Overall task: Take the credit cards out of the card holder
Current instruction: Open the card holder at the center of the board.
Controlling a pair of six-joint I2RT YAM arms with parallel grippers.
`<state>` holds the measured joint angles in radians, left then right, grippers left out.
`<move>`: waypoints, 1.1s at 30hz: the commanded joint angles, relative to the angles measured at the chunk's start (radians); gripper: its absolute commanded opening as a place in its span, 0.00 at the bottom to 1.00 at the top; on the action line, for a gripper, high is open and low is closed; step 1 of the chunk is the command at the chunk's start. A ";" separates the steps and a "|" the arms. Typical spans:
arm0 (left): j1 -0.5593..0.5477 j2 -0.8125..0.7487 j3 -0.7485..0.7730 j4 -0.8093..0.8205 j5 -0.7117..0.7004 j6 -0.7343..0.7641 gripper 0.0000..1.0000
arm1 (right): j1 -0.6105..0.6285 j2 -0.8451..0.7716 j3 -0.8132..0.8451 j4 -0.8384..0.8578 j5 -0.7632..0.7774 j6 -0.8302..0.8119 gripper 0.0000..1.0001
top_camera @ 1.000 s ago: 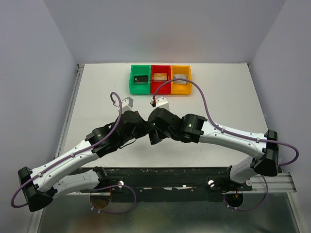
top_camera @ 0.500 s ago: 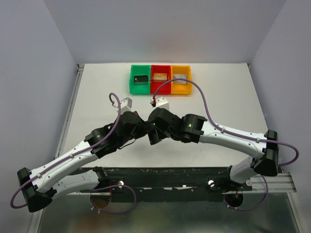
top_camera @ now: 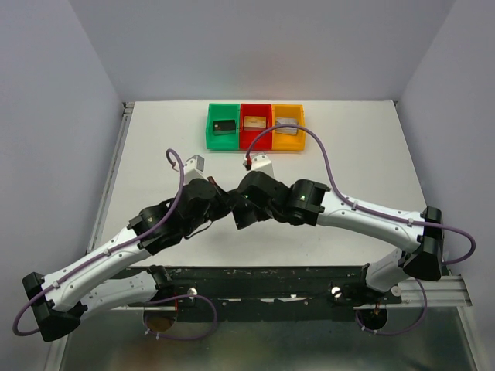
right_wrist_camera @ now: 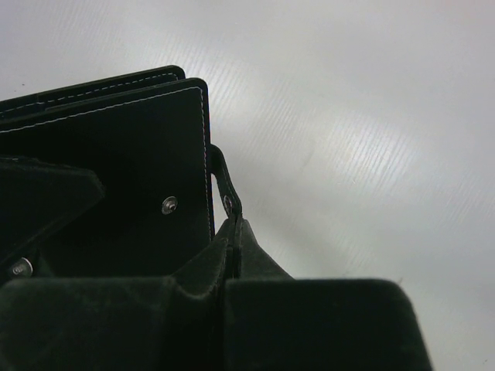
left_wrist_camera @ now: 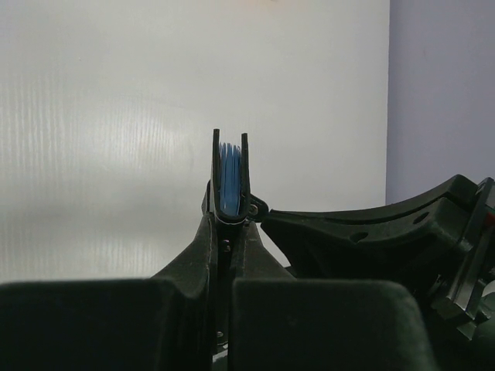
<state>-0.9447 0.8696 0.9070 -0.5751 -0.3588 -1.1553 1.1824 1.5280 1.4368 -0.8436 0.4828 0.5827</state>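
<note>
Both arms meet over the middle of the white desk (top_camera: 155,154), and from the top view their wrists partly hide what they hold. On my left wrist feed the card holder (left_wrist_camera: 229,178) stands edge-on, its two black covers upright and close together with thin blue layers showing between them; I cannot tell cards from lining in that gap. The left gripper (left_wrist_camera: 227,232) is clamped on the card holder's lower edge, one finger against each cover. The right gripper (left_wrist_camera: 252,209) comes in from the right of that feed and meets the holder at its snap. On the right wrist feed I see a black stitched outer face of the card holder (right_wrist_camera: 116,154), with a small snap tab (right_wrist_camera: 224,185) hanging off its edge. The right gripper (right_wrist_camera: 232,236) is pinched tight on that tab, fingers nearly together. At the far side of the desk a green bin (top_camera: 223,142), a red bin (top_camera: 249,142) and a yellow bin (top_camera: 285,144) sit touching in a row, each with a block inside, well apart from the grippers.
</note>
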 commanded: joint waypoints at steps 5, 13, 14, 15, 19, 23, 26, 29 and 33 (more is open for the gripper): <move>-0.005 -0.014 -0.013 0.017 -0.016 0.031 0.00 | -0.004 -0.064 -0.012 -0.028 0.043 0.008 0.07; -0.002 -0.147 -0.213 0.322 0.112 0.367 0.00 | -0.006 -0.308 -0.185 0.245 -0.094 -0.121 0.40; 0.000 -0.174 -0.236 0.352 0.115 0.379 0.00 | -0.004 -0.340 -0.225 0.311 -0.136 -0.135 0.45; 0.001 -0.211 -0.256 0.385 0.132 0.402 0.00 | -0.004 -0.379 -0.275 0.381 -0.180 -0.133 0.49; 0.009 -0.361 -0.348 0.500 0.204 0.459 0.00 | -0.006 -0.459 -0.363 0.482 -0.335 -0.158 0.59; 0.032 -0.432 -0.388 0.558 0.351 0.497 0.00 | -0.007 -0.467 -0.391 0.497 -0.403 -0.143 0.54; 0.056 -0.417 -0.393 0.570 0.483 0.505 0.00 | -0.007 -0.471 -0.400 0.497 -0.401 -0.135 0.53; 0.086 -0.382 -0.398 0.624 0.611 0.494 0.00 | -0.006 -0.483 -0.392 0.486 -0.392 -0.133 0.50; 0.112 -0.345 -0.385 0.661 0.701 0.490 0.00 | -0.007 -0.491 -0.369 0.411 -0.328 -0.142 0.41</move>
<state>-0.8600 0.4957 0.5148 -0.0162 0.1535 -0.6773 1.1778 1.0580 1.0454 -0.3897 0.1223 0.4515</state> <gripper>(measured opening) 0.055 0.452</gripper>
